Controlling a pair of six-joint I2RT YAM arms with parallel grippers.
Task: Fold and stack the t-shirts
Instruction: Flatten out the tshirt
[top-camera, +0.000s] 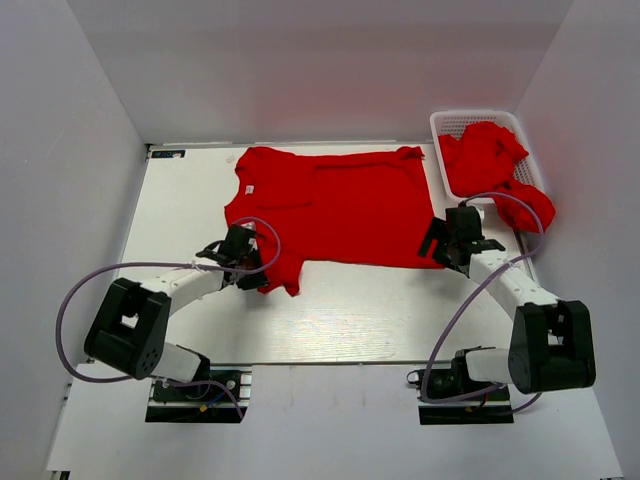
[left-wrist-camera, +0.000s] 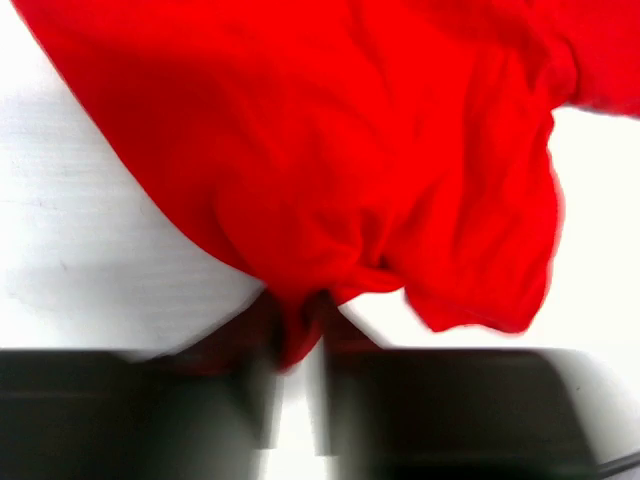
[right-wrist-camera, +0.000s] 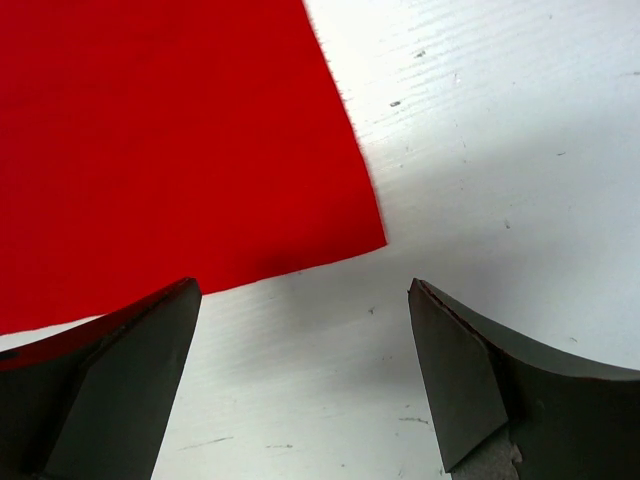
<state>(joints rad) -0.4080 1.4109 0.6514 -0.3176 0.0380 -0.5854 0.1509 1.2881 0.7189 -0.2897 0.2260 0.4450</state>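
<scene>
Now left tool (left-wrist-camera: 295, 392) clamped on bunched t-shirt (top-camera: 330, 205) edge; right tool (right-wrist-camera: 300, 335) apart at hem corner.

White table (top-camera: 350, 310), red t-shirt (top-camera: 340, 205) spread, basket (top-camera: 470, 116), seemingly mesh

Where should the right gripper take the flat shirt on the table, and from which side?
Its near right corner, coming in low from the near side: the t-shirt lies flat there, and the corner sits just ahead of the open right gripper.
</scene>
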